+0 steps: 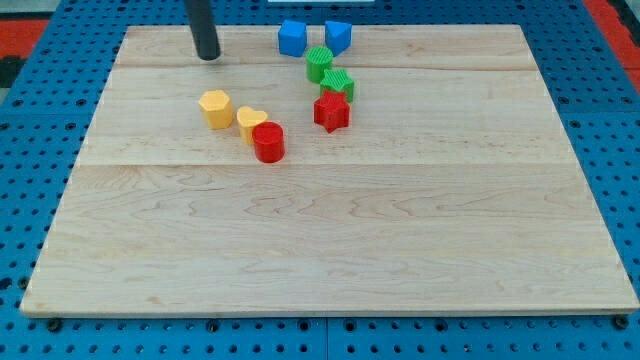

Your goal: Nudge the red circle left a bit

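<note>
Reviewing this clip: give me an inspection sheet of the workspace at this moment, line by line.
Surface: wooden board, lying flat on a blue gridded base.
Job's things: red circle, touching the yellow heart at its upper left.
Clutter: yellow hexagon; red star; two green blocks; two blue blocks at the view's top.
Grippers: none; my tip stands up and left of the yellow blocks, touching nothing.
Cables: nothing seen.
Surroundings: red patch at the view's top right corner.
</note>
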`<state>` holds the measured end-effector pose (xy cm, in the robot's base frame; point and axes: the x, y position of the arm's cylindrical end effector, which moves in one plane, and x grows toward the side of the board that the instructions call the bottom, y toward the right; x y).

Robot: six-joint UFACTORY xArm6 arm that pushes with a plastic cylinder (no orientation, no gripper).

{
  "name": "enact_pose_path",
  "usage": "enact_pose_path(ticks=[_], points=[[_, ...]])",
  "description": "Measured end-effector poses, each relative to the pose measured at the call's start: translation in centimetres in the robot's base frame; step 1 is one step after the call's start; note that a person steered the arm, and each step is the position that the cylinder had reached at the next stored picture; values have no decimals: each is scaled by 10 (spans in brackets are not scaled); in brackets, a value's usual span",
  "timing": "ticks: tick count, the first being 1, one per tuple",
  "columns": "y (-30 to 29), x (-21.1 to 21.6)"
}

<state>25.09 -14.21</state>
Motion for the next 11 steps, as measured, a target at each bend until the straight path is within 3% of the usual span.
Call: enact_pose_path(ticks=[2,4,9,11], points=[[52,71],[112,96],[112,164],[120,211]])
